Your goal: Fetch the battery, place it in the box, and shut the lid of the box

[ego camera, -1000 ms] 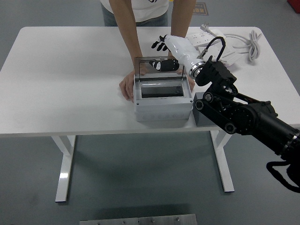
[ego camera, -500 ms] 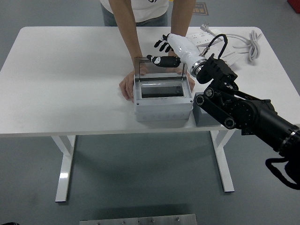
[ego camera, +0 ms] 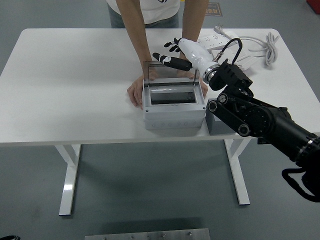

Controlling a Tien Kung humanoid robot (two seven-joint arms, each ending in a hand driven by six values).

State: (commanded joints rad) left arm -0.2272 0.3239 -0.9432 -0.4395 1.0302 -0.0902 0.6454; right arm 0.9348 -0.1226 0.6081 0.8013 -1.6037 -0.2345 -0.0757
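Observation:
A grey box (ego camera: 174,114) stands mid-table with its clear lid (ego camera: 169,73) raised upright at the back. Its inside looks dark, and I cannot make out a battery in it. My right hand (ego camera: 171,53), white with black fingers, hovers at the lid's top edge with fingers spread and holding nothing. One finger stretches left along the top of the lid. A person at the far side steadies the box, with one hand (ego camera: 134,93) at its left wall and the other (ego camera: 204,88) at its right. My left arm is out of view.
A dark grey block (ego camera: 219,126) lies just right of the box, under my right forearm. A white power strip (ego camera: 220,40) and coiled white cable (ego camera: 266,48) sit at the back right. The table's near edge (ego camera: 100,142) runs just in front of the box.
My right hand has risen from in front of the lid to its top edge and shifted left, fingers stretching out. The lid, box and person's hands have stayed put.

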